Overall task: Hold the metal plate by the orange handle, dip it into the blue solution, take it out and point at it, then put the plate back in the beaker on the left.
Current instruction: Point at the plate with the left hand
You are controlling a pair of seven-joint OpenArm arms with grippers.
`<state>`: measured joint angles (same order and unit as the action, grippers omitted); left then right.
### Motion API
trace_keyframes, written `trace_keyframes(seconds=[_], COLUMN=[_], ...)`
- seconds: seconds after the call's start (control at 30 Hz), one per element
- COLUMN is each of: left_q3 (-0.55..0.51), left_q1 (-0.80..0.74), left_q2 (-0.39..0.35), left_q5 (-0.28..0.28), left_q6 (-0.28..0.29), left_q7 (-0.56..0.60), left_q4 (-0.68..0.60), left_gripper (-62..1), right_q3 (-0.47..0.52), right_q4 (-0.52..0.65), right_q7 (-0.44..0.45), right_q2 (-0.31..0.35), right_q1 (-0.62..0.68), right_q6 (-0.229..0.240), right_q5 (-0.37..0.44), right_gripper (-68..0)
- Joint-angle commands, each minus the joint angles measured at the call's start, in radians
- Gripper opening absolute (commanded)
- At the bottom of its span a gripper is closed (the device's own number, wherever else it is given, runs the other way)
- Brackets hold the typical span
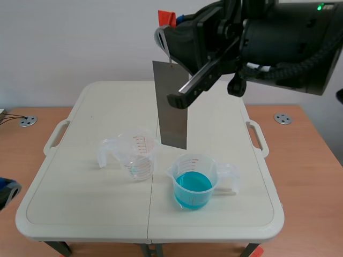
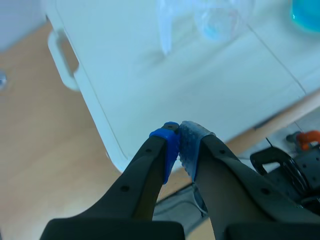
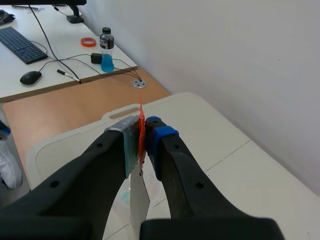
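White folding table point(image 1: 80, 206) on a wooden desk, a plain pale wall behind: that is our setting. Above it hangs the metal plate point(image 1: 172, 128), a grey sheet held nearly upright, well clear of the tabletop. Its lower edge sits above the gap between the two beakers, touching neither. The orange handle point(image 3: 141, 125) is a thin tab at the top, and the right gripper point(image 3: 142, 137) is pinching it flat between its two pads, high over the table.

Below and nearest the robot stands the beaker of blue solution point(image 1: 194, 183), over half full. Just beside it, to the left, is the empty clear beaker point(image 1: 137, 155) with red markings. The left gripper point(image 2: 178, 142) is on the move off the table's near left corner, pads pressed together on nothing.

We judge the main risk to be swing. The plate dangles below a slim tab, so a quick descent could set it rocking. Its corner might then strike a rim and tip a light plastic beaker, spilling blue liquid. The narrow grip might also let the tab slip or twist, spoiling our aim at the beaker mouth.
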<state>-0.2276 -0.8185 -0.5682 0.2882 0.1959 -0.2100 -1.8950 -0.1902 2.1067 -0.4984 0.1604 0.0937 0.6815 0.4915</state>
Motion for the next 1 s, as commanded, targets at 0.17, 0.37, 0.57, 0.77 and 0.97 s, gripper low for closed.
trace_keyframes(seconds=[0.17,0.37,0.57,0.77,0.97], left_q3=[0.072,0.163,0.243,0.328,0.426], left_q1=[0.14,0.27,0.389,0.512,0.636], left_q2=[-0.001,0.0,0.0,0.0,0.0], left_q5=[0.006,0.005,0.005,0.006,0.006], left_q6=[0.084,0.105,0.212,0.263,0.336], left_q7=[-0.005,-0.025,-0.027,-0.027,-0.027], left_q4=[-0.003,0.04,0.106,0.176,0.257], left_gripper=[-59.3,-59.3,-59.3,-59.3,-59.3], right_q3=[0.077,0.124,0.144,0.143,0.143], right_q4=[0.021,0.021,0.021,0.021,0.021], right_q7=[0.039,0.06,0.07,0.074,0.075], right_q2=[0.03,0.069,0.11,0.119,0.119], right_q1=[0.04,0.062,0.061,0.061,0.061], right_q6=[0.027,0.053,0.053,0.053,0.053], right_q5=[0.044,0.06,0.086,0.085,0.085], right_gripper=[-66.1,-66.0,-66.0,-66.0,-66.1])
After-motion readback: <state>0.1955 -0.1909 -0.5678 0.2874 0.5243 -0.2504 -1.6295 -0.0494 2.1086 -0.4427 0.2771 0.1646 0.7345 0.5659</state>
